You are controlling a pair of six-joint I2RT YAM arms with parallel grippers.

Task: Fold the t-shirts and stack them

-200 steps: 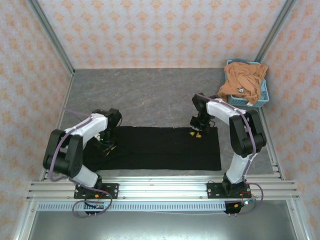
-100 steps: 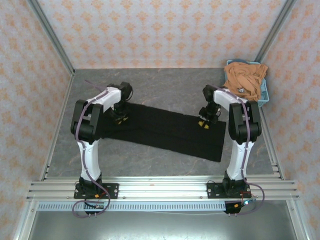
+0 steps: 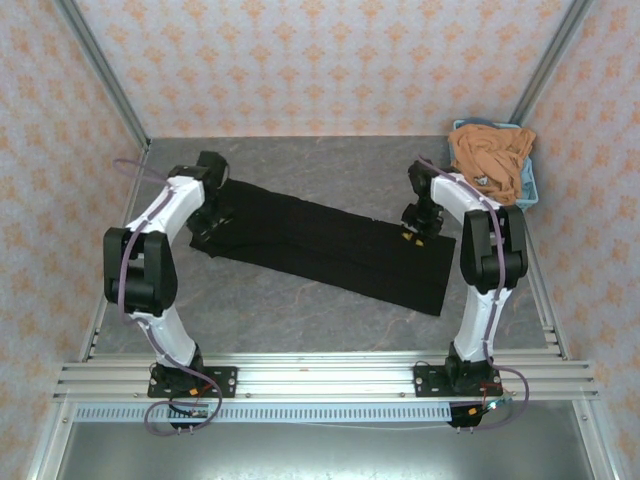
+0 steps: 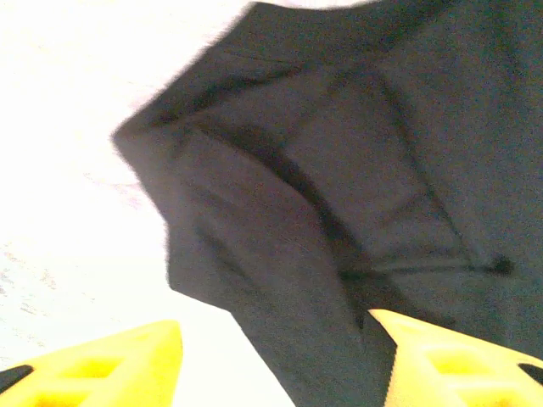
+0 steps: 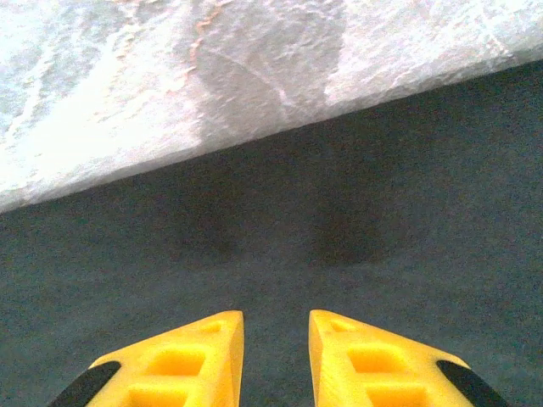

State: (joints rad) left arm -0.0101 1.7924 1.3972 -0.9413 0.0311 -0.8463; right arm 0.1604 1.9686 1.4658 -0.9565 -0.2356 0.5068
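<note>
Black shirt mid-fold — left jaws apart, right nearly shut.

The black shirt point(image 3: 320, 245) lies as a long band slanting across the table point(image 3: 300, 165), its left end rumpled under the left gripper point(image 4: 273, 320), whose fingers stand wide apart with nothing between them. The right gripper point(image 5: 276, 315) sits low over the band's right end, fingers almost together; I cannot tell whether they pinch cloth. The orange shirt point(image 3: 487, 165) is heaped in the basket point(image 3: 527, 195), far right. The fold likely goes best if the bunched left end is smoothed and the band squared first — then both corners taken and moved together so the edges meet.
</note>
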